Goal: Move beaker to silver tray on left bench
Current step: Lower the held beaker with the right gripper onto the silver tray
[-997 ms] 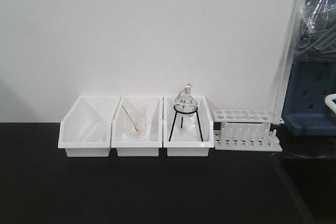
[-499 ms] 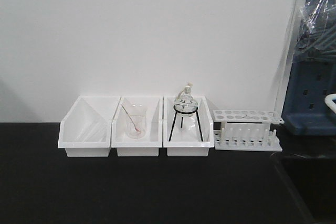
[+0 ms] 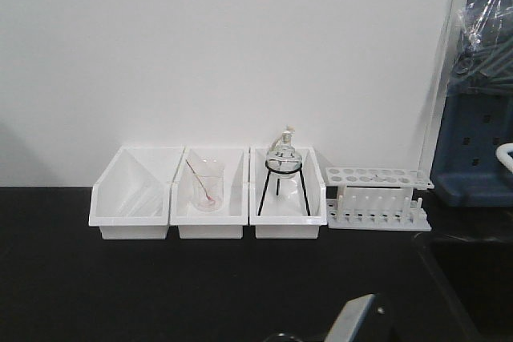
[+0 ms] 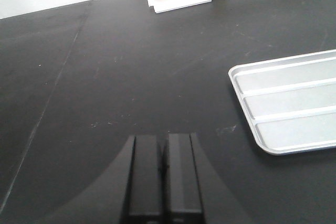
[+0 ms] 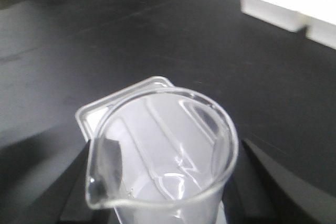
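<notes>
Three white bins (image 3: 210, 228), black bench (image 3: 152, 294), white wall (image 3: 240, 54), right tool (image 5: 160, 148) gripping beaker (image 5: 157, 121)

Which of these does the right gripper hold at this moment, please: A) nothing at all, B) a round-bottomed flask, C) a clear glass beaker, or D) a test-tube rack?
C: in the right wrist view, the clear glass beaker, pour spout at its rim, sits between the fingers of the right gripper, with a silver tray showing beneath it.

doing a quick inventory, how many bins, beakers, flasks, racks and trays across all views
white bin: 3
beaker: 2
flask: 1
test tube rack: 1
silver tray: 1
total: 8
</notes>
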